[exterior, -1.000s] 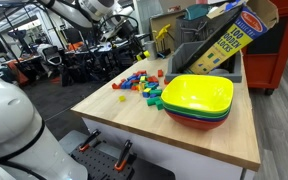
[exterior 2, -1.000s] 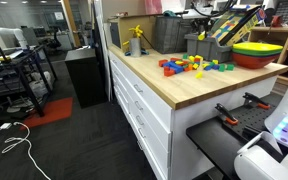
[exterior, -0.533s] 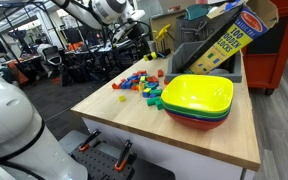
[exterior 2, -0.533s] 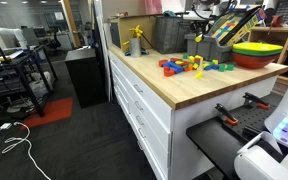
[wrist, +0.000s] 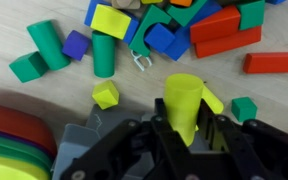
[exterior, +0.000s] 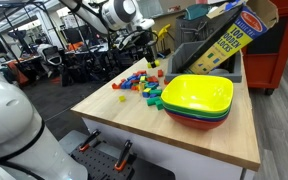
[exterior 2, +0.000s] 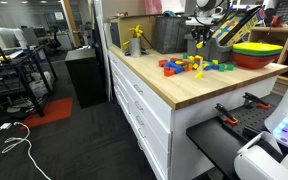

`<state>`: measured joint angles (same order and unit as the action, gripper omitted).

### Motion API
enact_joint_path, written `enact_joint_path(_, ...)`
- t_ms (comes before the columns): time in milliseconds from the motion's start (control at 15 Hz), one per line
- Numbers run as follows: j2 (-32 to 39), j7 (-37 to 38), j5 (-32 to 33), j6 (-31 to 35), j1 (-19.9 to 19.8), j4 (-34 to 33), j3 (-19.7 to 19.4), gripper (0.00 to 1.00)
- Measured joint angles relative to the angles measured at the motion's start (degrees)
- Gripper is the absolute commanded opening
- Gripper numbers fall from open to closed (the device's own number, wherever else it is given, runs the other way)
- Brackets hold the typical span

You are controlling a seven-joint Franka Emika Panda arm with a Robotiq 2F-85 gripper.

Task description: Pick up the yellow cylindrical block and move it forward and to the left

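1. One yellow cylindrical block [wrist: 183,95] is sitting clamped between the two dark fingers [wrist: 152,138] of the pincer [wrist: 184,128], low in the centre of the wrist view, with its round end pointing up the frame.
2. Both jaws are pressing against the cylinder's curved wall, so the pincer is closing on the block and holding it.
3. Loose toy blocks are lying on the pale wooden table [wrist: 34,100] above and beside the held piece. A small yellow cube [wrist: 106,95] is resting just to its left, and a small green cube [wrist: 244,108] is sitting to its right.
4. Two green cylinders [wrist: 49,42] are lying in the upper left of the wrist view, with a purple cube [wrist: 76,44] sitting between them. A red bar [wrist: 274,62] is stretching to the right edge.
5. Stacked bowls [wrist: 14,140] are showing at the lower left corner of the wrist view.
6. In both exterior views the pincer [exterior: 146,55] [exterior 2: 198,40] is hanging over the block pile [exterior: 139,85] [exterior 2: 189,67], with the bowls [exterior: 199,95] [exterior 2: 259,52] standing near the pile. The cylinder is appearing too small in those views to make out clearly.
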<state>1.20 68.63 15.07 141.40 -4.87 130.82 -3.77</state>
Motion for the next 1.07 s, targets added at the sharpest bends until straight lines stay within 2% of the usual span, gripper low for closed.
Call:
enact_joint_path(467,6.5,-3.1,-2.3,0.0,0.0,-2.6,-2.3,0.08)
enact_joint_path(1067,15.3,-3.9,-5.7,-1.6,0.1,-11.8,-3.6,0.08)
